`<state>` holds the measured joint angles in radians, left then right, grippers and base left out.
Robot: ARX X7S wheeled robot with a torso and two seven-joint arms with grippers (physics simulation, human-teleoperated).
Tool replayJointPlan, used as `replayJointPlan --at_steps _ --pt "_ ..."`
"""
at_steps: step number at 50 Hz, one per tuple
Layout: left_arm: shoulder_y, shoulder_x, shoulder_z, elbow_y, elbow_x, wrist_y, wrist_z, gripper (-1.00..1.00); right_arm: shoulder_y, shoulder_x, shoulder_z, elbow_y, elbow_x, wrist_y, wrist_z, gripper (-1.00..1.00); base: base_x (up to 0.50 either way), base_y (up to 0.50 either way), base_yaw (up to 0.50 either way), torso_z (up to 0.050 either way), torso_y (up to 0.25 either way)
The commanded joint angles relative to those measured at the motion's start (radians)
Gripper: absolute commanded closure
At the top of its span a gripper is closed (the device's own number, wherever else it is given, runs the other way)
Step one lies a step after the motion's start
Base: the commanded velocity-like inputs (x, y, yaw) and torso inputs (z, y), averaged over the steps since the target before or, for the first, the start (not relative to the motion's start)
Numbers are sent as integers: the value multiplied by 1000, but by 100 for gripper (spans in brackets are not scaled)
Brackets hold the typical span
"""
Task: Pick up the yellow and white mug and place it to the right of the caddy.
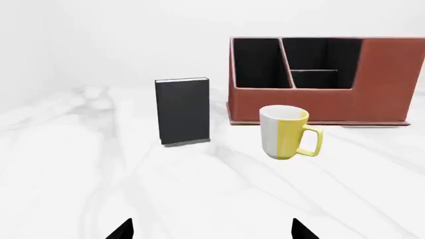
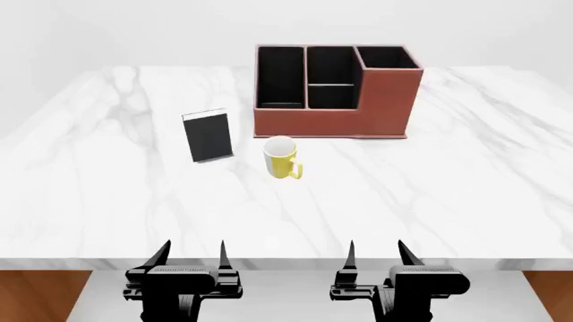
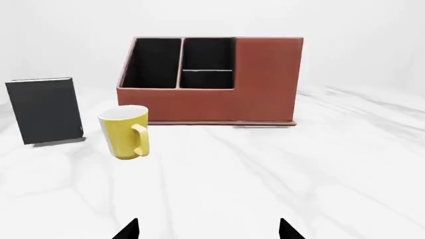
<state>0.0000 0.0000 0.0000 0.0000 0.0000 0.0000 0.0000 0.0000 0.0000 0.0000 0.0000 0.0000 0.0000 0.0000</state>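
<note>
Already lined up at the near edge of the desk (image 2: 465, 188), both of your grippers sit with fingers spread and empty, the left gripper (image 2: 190, 258) and the right gripper (image 2: 376, 258) well short of everything. The mug (image 2: 281, 157) stands upright ahead of and between the two pairs of fingers, just in front of the caddy (image 2: 333, 121), its handle turned toward your right side. A black book (image 2: 209, 136) stands on end beside the mug, ahead of your left fingers.

Risks, as judged from here: reach in with the left fingers and a wide approach could clip the book and tip it over. Come from the right and the handle faces you; catch it with one finger and the mug will likely spin or topple instead of seating. Push too far forward and the mug may slide against the caddy's front wall. The desk beyond the caddy's taller end looks open for the drop.
</note>
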Motion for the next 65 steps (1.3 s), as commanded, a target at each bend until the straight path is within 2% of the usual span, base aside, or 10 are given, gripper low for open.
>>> replayJointPlan --at_steps 1,5,13,24,38,65 --pt "4 -16 17 17 -23 -6 -14 -100 -3 17 -18 -19 26 9 9 -100 0 0 0 0 0" --pt "22 -30 45 111 -17 -67 -45 -100 13 35 -13 -97 108 155 6 -100 0 0 0 0 0" --pt "30 -52 78 300 -19 -231 -75 -100 22 91 -9 -243 158 324 7 -100 0 0 0 0 0" --pt "-54 -87 112 557 -21 -551 -87 -100 120 161 -16 -398 183 539 15 -100 0 0 0 0 0" --pt "-211 -116 119 629 -45 -767 -80 -100 268 204 -2 -530 235 777 28 -100 0 0 0 0 0" --pt "-193 -136 155 644 -52 -766 -115 -100 264 220 -13 -500 246 758 29 -100 1 -22 0 0 0"
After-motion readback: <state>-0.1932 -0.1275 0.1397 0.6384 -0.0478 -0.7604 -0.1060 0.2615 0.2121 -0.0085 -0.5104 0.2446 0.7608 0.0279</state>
